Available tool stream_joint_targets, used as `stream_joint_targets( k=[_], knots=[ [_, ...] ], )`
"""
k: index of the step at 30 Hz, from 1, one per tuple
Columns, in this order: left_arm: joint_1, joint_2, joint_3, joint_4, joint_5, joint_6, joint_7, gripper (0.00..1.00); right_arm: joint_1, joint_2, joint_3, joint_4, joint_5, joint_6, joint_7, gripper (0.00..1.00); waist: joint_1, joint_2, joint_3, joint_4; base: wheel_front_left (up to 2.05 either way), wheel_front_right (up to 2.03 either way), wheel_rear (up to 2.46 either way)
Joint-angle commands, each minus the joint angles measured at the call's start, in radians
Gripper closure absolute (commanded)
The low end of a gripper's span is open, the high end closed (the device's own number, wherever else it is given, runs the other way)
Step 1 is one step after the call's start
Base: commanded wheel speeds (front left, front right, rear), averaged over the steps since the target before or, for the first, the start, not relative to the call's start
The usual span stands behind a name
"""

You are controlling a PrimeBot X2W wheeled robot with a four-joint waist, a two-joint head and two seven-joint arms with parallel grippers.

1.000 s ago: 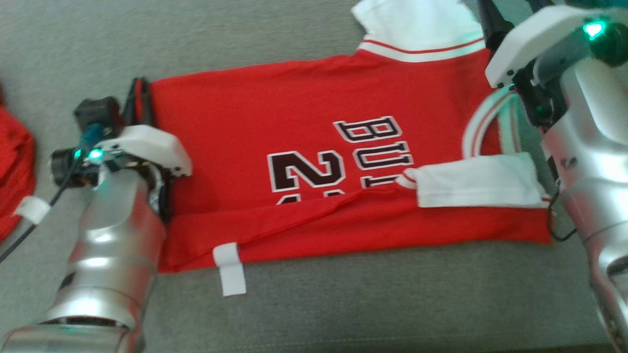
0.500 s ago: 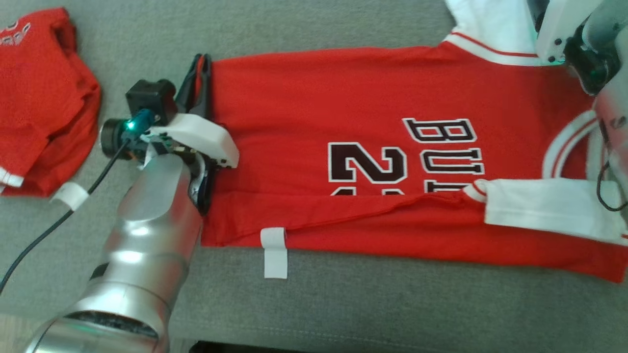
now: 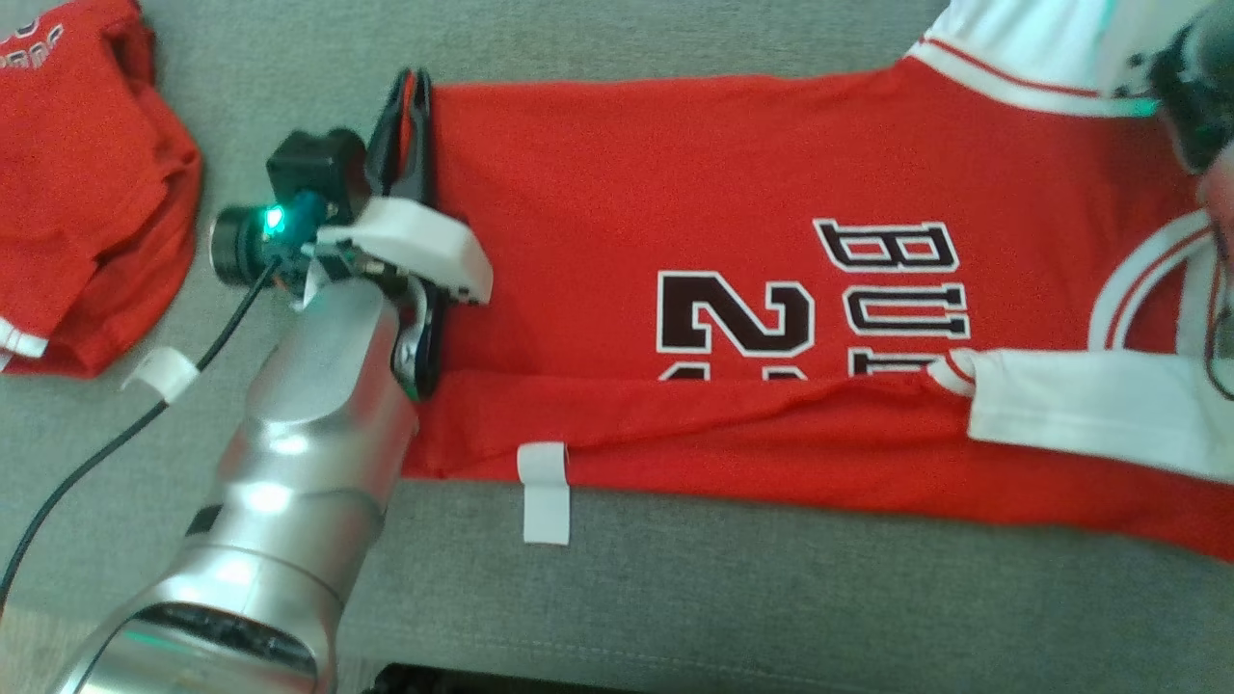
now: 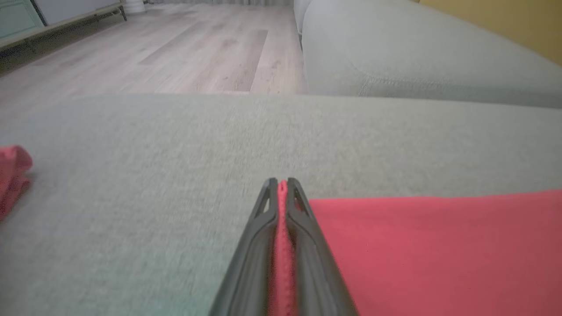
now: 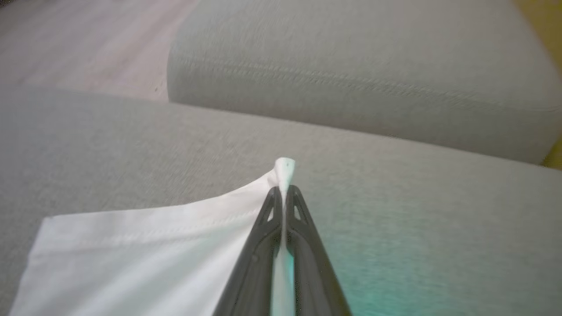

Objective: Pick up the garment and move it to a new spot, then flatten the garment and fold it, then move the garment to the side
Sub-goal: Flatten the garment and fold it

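Across the head view, a red fabric jersey with white trim and black lettering [image 3: 694,183] is lying flat along the grey fabric sofa seat [image 3: 723,598], its near edge folded up over the print. My left end effector [image 3: 412,82] is resting at the jersey's left edge, dark fingers pressed together on the red cloth. A white rectangular label [image 3: 545,492] is hanging off the near edge onto the seat. A second, crumpled red garment [image 3: 87,183] is sitting well apart at the upper left, and a black cable [image 3: 96,463] is trailing beside my silver left forearm [image 3: 308,453].

Along the left wrist view, my two fingers are pinching a thin ridge of red cloth, and the jersey is stretching away flat to the right. Pale wooden floor [image 4: 175,48] is showing beyond the seat.

Through the right wrist view, my right end effector [image 5: 284,189] is clamping a corner of the jersey's white sleeve [image 5: 131,254]. A small tip of white cloth is poking past the fingertips, and the sleeve is lying flat to the left on the seat.
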Motion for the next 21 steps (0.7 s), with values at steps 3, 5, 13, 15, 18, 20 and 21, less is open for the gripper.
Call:
stream_joint_targets(
  k=[3, 5, 13, 15, 18, 20, 21],
  knots=[
    [-0.007, 0.036, 0.060, -0.092, 0.038, 0.021, -0.003, 1.00, -0.019, -0.011, -0.039, -0.012, -0.016, 0.003, -0.120, 1.00, -0.0001, 0.0000, -0.013, -0.021, 0.00, 0.00, 0.00],
    [0.010, 0.044, 0.086, -0.145, 0.067, 0.024, -0.003, 1.00, -0.017, -0.002, -0.060, -0.004, -0.023, 0.003, -0.189, 1.00, -0.0001, 0.0000, -0.028, -0.037, 0.00, 0.00, 0.00],
    [0.097, 0.092, 0.199, -0.253, 0.160, 0.006, -0.003, 1.00, 0.046, 0.062, -0.101, -0.026, 0.030, 0.003, -0.312, 1.00, -0.0001, 0.0000, -0.096, -0.137, 0.00, 0.00, 0.00],
    [0.129, 0.100, 0.219, -0.271, 0.183, 0.002, -0.003, 1.00, 0.086, 0.074, -0.097, -0.060, 0.058, 0.003, -0.322, 1.00, -0.0001, 0.0000, -0.123, -0.160, 0.00, 0.00, 0.00],
    [0.190, 0.106, 0.252, -0.313, 0.213, -0.002, -0.003, 1.00, 0.168, 0.086, -0.078, -0.134, 0.111, 0.003, -0.330, 1.00, -0.0001, 0.0000, -0.156, -0.191, 0.00, 0.00, 0.00],
    [0.237, 0.103, 0.273, -0.341, 0.230, -0.004, -0.003, 1.00, 0.240, 0.085, -0.063, -0.196, 0.158, 0.003, -0.332, 1.00, -0.0001, 0.0000, -0.179, -0.204, 0.00, 0.00, 0.00],
    [0.259, 0.102, 0.284, -0.355, 0.238, -0.005, -0.003, 1.00, 0.278, 0.083, -0.052, -0.231, 0.179, 0.003, -0.333, 1.00, -0.0001, 0.0000, -0.189, -0.212, 0.00, 0.00, 0.00]
  ],
)
